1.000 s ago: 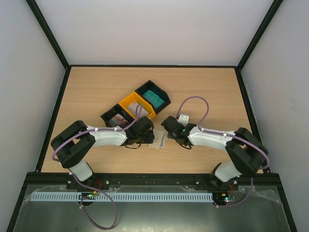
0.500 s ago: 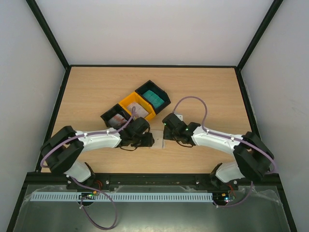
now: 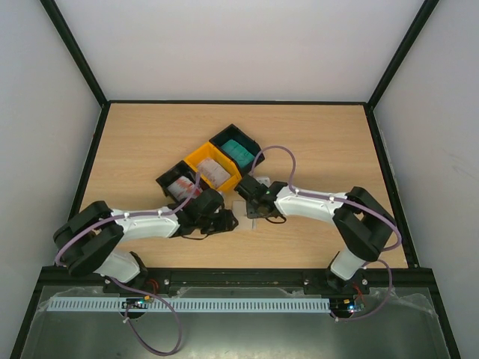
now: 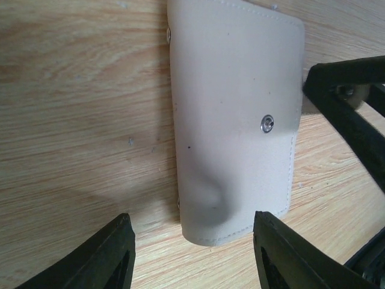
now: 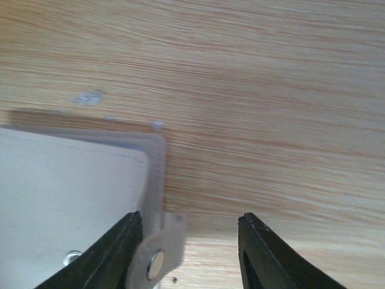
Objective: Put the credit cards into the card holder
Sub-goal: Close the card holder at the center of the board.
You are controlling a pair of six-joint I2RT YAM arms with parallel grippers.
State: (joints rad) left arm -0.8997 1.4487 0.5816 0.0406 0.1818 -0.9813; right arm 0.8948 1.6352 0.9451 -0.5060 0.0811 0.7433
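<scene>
I see the left end effector and right end effector both spread, empty, over the closed card holder on the bench.

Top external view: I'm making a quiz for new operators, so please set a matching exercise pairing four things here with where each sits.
Things:
1. teal card
2. card holder
3. yellow tray
4. red-blotched card

Places:
A. middle of the three joined trays
B. flat on the table, between the left tool and the right tool
C. in the far black tray
D. in the near black tray

Pairs: 1-C, 2-B, 3-A, 4-D.
</scene>
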